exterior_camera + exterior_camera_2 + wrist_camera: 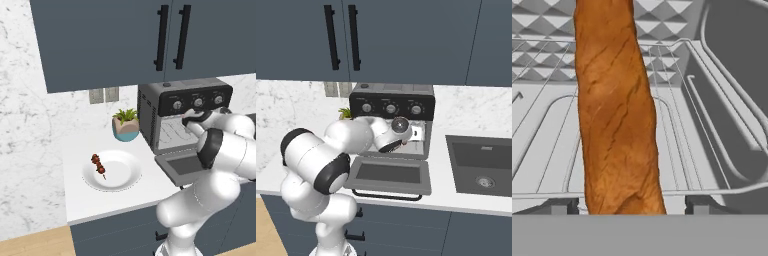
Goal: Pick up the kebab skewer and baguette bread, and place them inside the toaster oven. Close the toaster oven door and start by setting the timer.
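Note:
The baguette bread [614, 115], a long orange-brown loaf, lies on the wire rack [712, 130] inside the toaster oven [186, 99]. My gripper [630, 206] reaches into the oven mouth [417, 133]. It is open, with one finger [559, 205] on each side of the loaf and a gap to it on both sides. The toaster oven door [181, 165] hangs down flat in front, also seen from the right [388, 175]. The kebab skewer [98, 165], with dark red chunks, rests on a white plate [125, 172] left of the oven.
A potted plant [126, 125] stands between the plate and the oven, against the marble wall. Dark upper cabinets [150, 35] hang above the oven. A sink [483, 162] is set into the counter right of the oven.

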You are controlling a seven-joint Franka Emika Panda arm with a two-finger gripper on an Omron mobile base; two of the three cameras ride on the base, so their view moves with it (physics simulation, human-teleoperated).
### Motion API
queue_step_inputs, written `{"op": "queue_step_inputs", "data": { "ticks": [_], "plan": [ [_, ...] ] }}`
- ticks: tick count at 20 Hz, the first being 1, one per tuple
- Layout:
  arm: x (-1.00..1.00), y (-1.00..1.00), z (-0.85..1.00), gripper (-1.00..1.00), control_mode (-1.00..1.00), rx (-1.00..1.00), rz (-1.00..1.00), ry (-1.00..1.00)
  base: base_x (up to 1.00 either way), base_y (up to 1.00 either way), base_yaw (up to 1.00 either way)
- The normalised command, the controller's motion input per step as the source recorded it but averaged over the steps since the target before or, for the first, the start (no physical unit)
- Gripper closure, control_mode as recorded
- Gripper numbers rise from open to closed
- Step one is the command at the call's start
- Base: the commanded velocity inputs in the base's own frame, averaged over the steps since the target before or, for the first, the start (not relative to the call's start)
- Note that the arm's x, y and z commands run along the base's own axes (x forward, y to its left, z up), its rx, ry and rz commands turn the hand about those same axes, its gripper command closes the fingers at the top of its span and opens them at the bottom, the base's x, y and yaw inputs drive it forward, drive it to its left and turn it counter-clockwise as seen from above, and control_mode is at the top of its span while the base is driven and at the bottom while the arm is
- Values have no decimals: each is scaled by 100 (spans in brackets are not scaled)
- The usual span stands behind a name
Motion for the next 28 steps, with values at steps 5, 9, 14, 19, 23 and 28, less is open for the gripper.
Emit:
{"op": "queue_step_inputs", "data": {
  "ticks": [5, 9, 14, 19, 23, 28],
  "plan": [
    [-11, 0, 60, -100, -100, 0, 0, 0, 0, 0, 0],
    [-40, 0, 53, -100, -100, 0, 0, 2, 0, 0, 0],
    [-58, 0, 35, -100, -100, 0, 0, 5, 0, 0, 0],
    [-72, 30, 30, -100, -100, 0, 0, 8, 0, 0, 0],
    [-48, 78, 32, -100, -100, 0, -1, 11, 0, 0, 0],
    [-47, 86, 25, -100, -100, 0, -2, 13, 0, 0, 0]
  ]
}}
